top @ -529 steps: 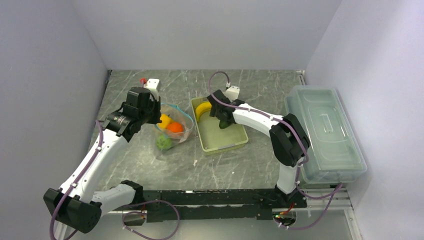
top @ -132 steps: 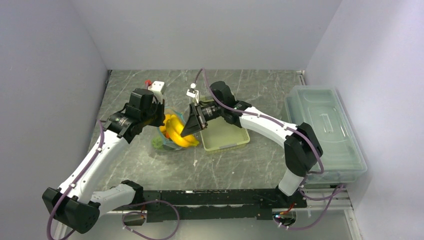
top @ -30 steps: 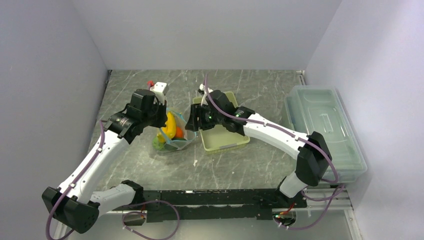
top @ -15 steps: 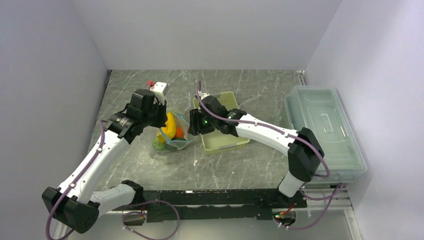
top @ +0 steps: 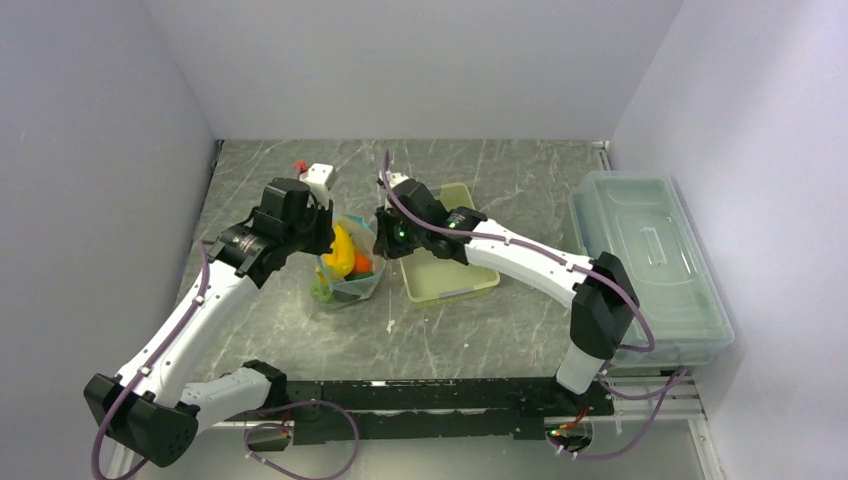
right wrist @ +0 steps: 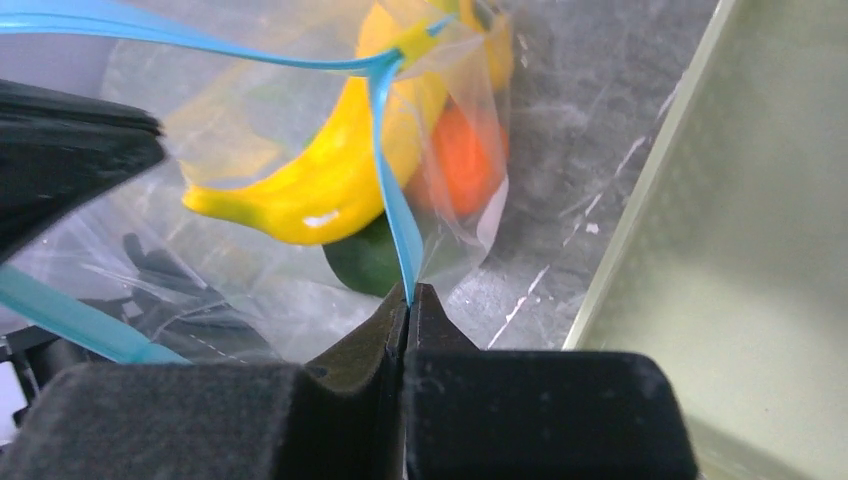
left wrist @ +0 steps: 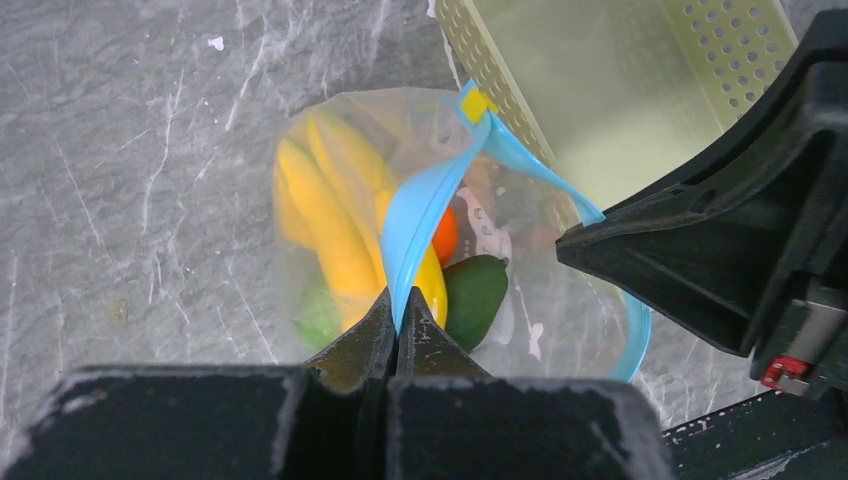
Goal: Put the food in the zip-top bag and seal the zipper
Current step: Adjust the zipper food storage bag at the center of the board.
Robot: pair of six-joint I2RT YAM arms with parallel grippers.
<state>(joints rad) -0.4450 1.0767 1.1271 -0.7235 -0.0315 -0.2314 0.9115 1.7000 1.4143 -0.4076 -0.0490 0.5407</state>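
Note:
The clear zip-top bag stands on the table with yellow bananas, an orange-red round piece and a green one inside. My left gripper is shut on the light-blue zipper at the bag's left side. My right gripper is shut on the zipper at the opposite side, beside the basket. The strip's two sides curve apart, so the mouth gapes. In the right wrist view the bananas lie over the orange piece and a green piece.
The pale yellow-green perforated basket sits just right of the bag with nothing in it. A large clear lidded box fills the right edge. Walls close the left, back and right sides.
My right gripper has moved left from over the basket to the bag's mouth and shut on the blue strip. The left gripper has kept its hold and barely moved.

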